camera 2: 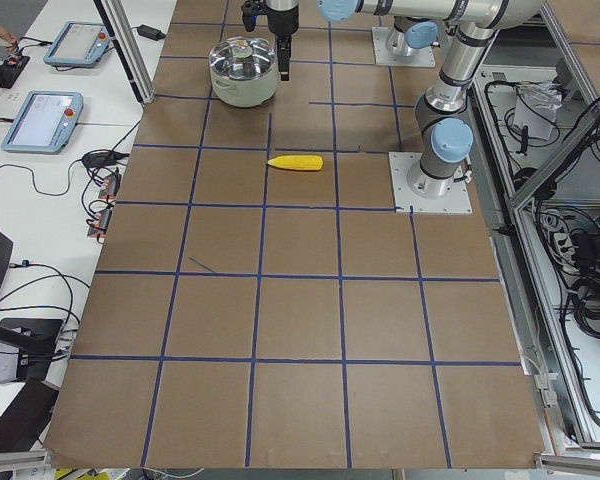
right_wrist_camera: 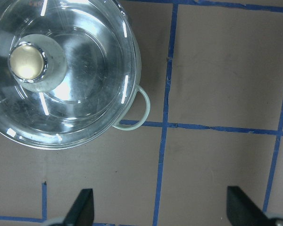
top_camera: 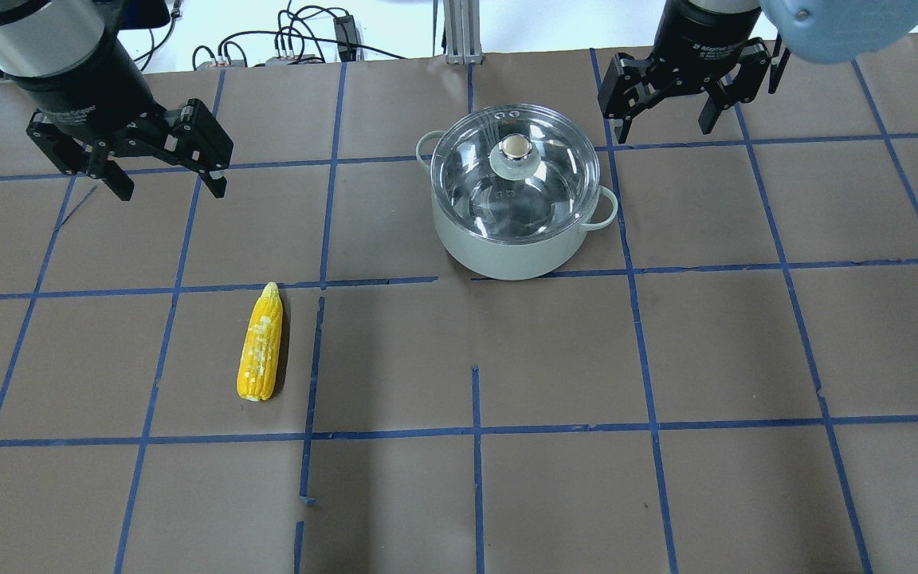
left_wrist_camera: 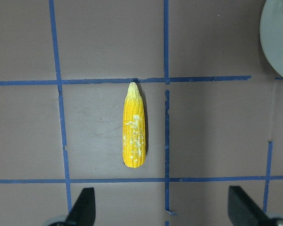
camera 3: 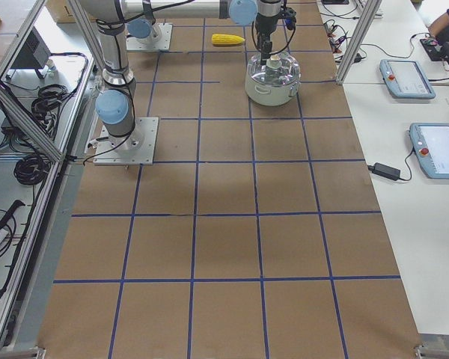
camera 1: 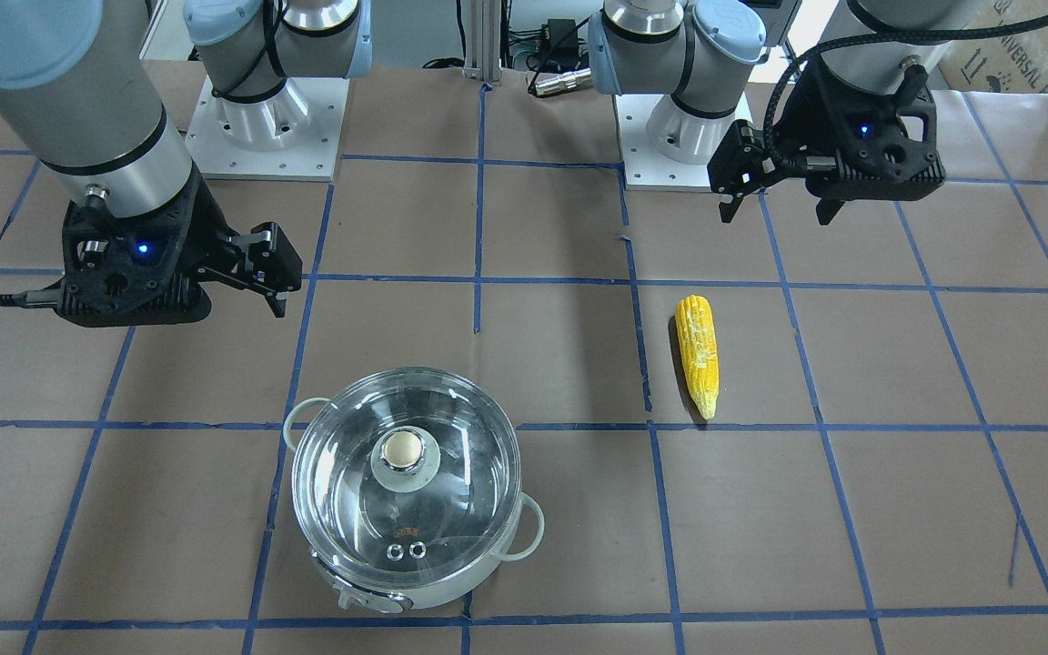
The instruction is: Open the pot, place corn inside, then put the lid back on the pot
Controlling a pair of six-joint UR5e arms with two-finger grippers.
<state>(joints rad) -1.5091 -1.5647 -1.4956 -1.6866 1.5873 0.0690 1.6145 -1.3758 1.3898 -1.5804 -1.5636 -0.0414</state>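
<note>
The pot (top_camera: 507, 253) stands at the far middle of the table, white-bodied with pale loop handles. The clear glass lid (top_camera: 471, 179) sits on it, with the beige knob (top_camera: 515, 146) at its centre. The pot also shows in the front view (camera 1: 456, 587) with its lid (camera 1: 460, 491). The yellow corn (top_camera: 260, 347) lies flat on the table to the left, pointed end away from the robot. It also shows in the front view (camera 1: 699, 355) and the left wrist view (left_wrist_camera: 134, 127). My left gripper (top_camera: 172, 190) is open and empty, above the table roughly over the corn. My right gripper (top_camera: 664, 131) is open and empty, just right of the pot.
The table is brown paper with a blue tape grid (top_camera: 475, 430). The arm bases (camera 1: 265, 127) stand at the robot's edge. Cables (top_camera: 292, 40) lie past the far edge. Tablets (camera 2: 42, 115) lie on a side bench.
</note>
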